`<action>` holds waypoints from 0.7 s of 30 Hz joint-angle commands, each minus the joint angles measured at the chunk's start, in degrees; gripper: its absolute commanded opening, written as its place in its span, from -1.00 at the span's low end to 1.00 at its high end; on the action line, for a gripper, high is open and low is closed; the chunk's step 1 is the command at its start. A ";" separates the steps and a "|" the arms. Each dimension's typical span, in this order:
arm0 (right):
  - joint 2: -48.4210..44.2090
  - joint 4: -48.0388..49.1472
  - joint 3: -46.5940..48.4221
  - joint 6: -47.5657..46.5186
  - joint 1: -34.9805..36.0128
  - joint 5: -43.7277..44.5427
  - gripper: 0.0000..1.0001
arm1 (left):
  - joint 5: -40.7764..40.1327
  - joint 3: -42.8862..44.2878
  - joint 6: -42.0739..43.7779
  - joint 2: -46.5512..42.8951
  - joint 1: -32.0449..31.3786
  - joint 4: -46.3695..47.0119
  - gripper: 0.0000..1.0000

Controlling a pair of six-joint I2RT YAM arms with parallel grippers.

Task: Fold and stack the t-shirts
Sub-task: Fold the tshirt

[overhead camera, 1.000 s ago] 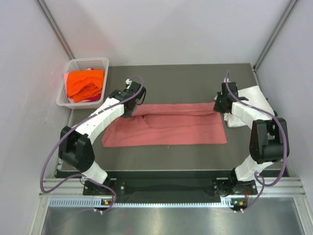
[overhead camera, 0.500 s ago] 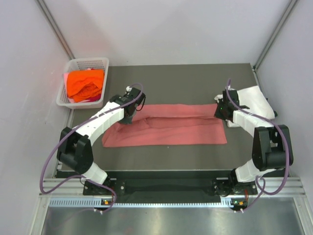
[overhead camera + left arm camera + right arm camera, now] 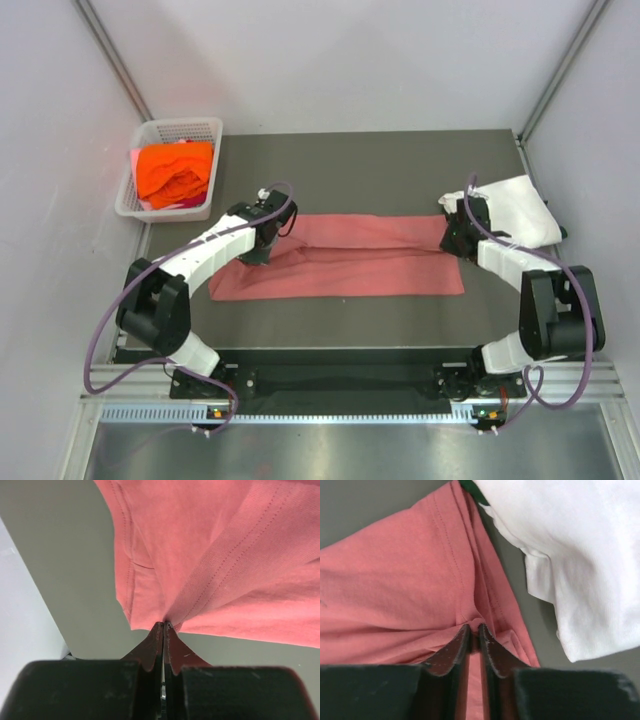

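The pink-red t-shirt [image 3: 345, 262] lies as a long band across the middle of the table, its far edge folded toward the near edge. My left gripper [image 3: 258, 250] is shut on the shirt's left far edge; the left wrist view shows the cloth [image 3: 210, 555] pinched at the fingertips. My right gripper [image 3: 452, 241] is letting go of the shirt's right far edge, seen in the right wrist view [image 3: 410, 590]. The white t-shirt [image 3: 515, 212] lies at the right edge of the table, also in the right wrist view [image 3: 580, 555]. The orange t-shirt [image 3: 176, 170] sits in the basket.
A white mesh basket [image 3: 196, 128] stands at the table's back left corner, on the dark mat. White walls close in on the left, back and right. The arm bases sit at the near edge.
Both grippers have moved toward the near edge, drawing the pink-red shirt's far edge over the rest of it. The white and orange shirts have not moved.
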 commanded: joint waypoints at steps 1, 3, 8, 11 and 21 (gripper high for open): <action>-4.13 2.93 -1.39 1.66 -0.22 5.02 -0.64 | 1.33 -0.67 0.04 -2.63 -0.54 1.37 -1.00; -6.76 3.63 -2.79 1.84 0.57 6.34 -0.01 | 1.68 -0.85 0.13 -2.37 -0.80 1.55 -1.00; -11.08 4.52 -4.29 1.05 1.62 8.63 0.13 | -0.16 -0.67 -0.57 -2.46 -1.42 0.23 -1.00; -11.35 4.34 -3.94 0.70 1.89 8.11 0.13 | -2.00 -0.58 -1.53 -3.42 -1.51 -0.82 -1.00; -4.85 1.71 0.01 -0.01 4.61 4.94 0.01 | -4.64 -0.76 -6.10 -2.11 -5.72 -5.22 -1.00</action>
